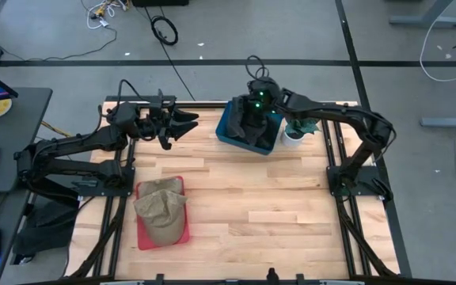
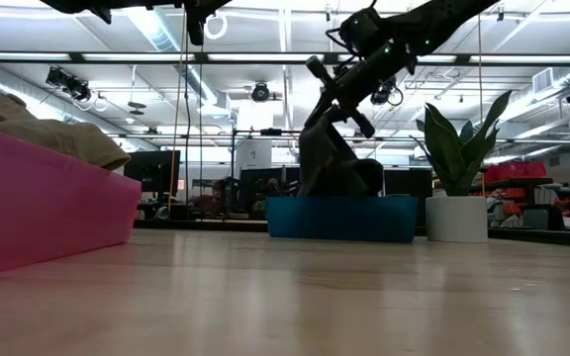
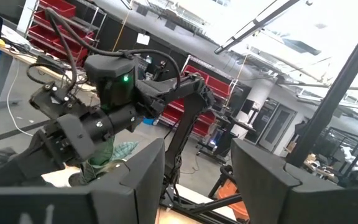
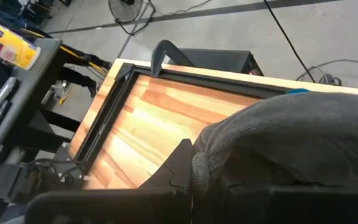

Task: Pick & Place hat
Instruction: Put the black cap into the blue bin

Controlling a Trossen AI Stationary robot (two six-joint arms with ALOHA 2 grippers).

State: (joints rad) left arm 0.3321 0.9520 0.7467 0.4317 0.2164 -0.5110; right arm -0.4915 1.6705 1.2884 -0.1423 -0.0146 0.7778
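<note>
A dark grey knit hat stands up out of the blue bin at the table's far side. It also shows in the low view and in the right wrist view. My right gripper is above the bin, shut on this hat. A khaki hat lies in a pink tray at the near left. My left gripper is open and empty, raised above the table's far left, and shows in its wrist view. My right gripper holds the dark grey hat by its upper part, near a rolled edge, coming from above. The gripper's own body hides the place of contact. The hat is drawn upward below the fingers, and its lower part is still inside the blue bin.
A green plant in a white pot stands just right of the blue bin, close to my right arm. Bare wooden tabletop lies between the bin and the pink tray. Dark frame rails run along the table's edges.
</note>
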